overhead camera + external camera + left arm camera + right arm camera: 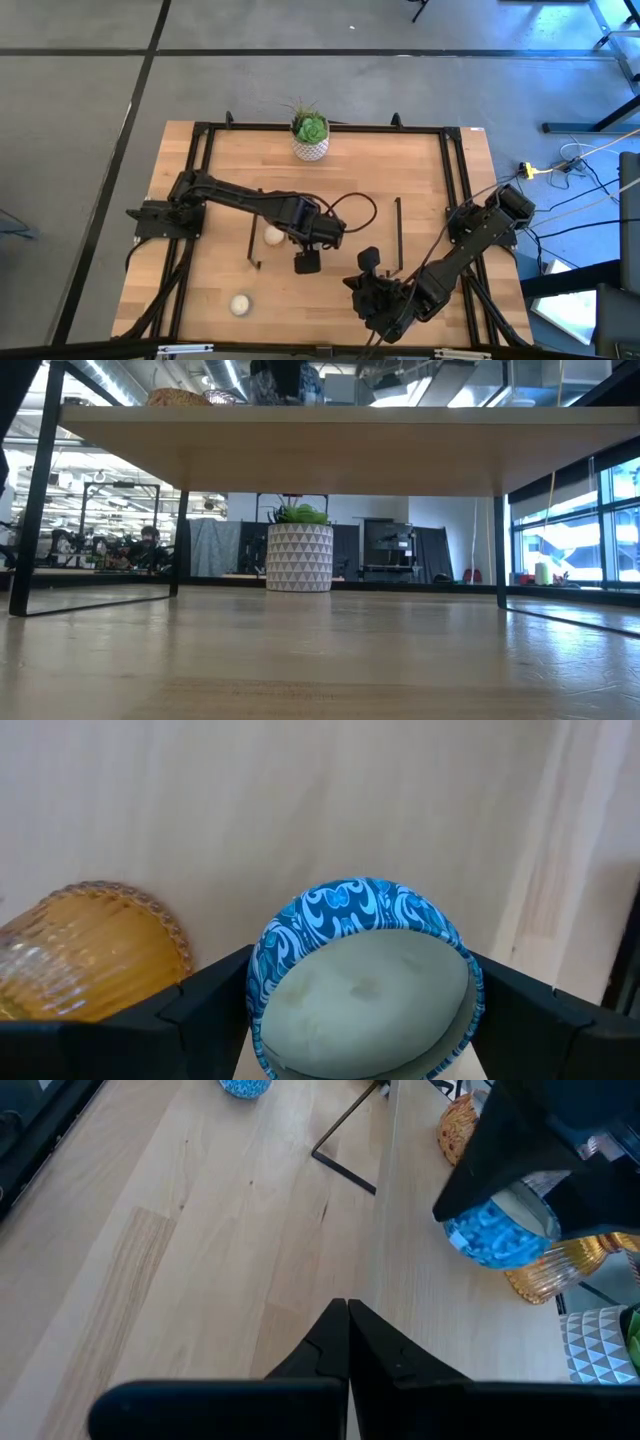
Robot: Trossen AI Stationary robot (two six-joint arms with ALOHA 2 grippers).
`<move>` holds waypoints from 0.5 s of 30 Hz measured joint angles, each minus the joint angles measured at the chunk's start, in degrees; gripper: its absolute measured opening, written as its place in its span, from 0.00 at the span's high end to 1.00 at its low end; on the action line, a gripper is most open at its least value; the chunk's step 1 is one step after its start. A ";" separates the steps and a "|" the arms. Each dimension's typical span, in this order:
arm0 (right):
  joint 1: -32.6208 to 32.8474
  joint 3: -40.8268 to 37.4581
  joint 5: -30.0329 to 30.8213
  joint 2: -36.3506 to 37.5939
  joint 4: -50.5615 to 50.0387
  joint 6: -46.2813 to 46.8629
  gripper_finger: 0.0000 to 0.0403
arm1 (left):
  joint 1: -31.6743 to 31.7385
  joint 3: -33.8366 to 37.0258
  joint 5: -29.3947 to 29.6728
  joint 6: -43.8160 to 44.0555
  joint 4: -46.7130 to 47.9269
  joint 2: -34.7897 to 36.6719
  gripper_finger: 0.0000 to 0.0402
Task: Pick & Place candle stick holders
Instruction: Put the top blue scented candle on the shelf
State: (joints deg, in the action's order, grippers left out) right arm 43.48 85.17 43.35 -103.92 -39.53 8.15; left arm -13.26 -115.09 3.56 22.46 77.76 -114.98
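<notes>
Jaws on the left gripper are spread wide, sitting either side of a low round candle stick holder with a blue swirly band and a cream-white top. The fingers look right up against its sides, but I honestly can't tell whether they're squeezing it or just framing it. From the right wrist camera I can see that same blue holder tucked under the left gripper, with an amber ribbed holder just beside it, maybe touching. The left wrist view shows the amber one close alongside too. From overhead, the left gripper is out near the middle of the desk, and it hides the holder from that camera. Two more cream-topped holders are on the wood: one just beside the left arm's wrist, and another well apart, toward the front edge. The right gripper has its jaws pressed together with nothing in them, hovering near the front of the desk, not far from the left one. A white pot with a green plant sits at the back edge.
</notes>
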 joint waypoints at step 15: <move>0.00 0.00 -0.07 0.00 0.09 -0.01 1.00 | -2.24 0.00 -0.92 -12.70 0.50 0.00 0.25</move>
State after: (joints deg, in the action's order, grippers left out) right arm 43.48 85.17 43.29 -103.92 -39.44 8.14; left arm -15.50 -115.09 2.63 9.77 78.26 -114.98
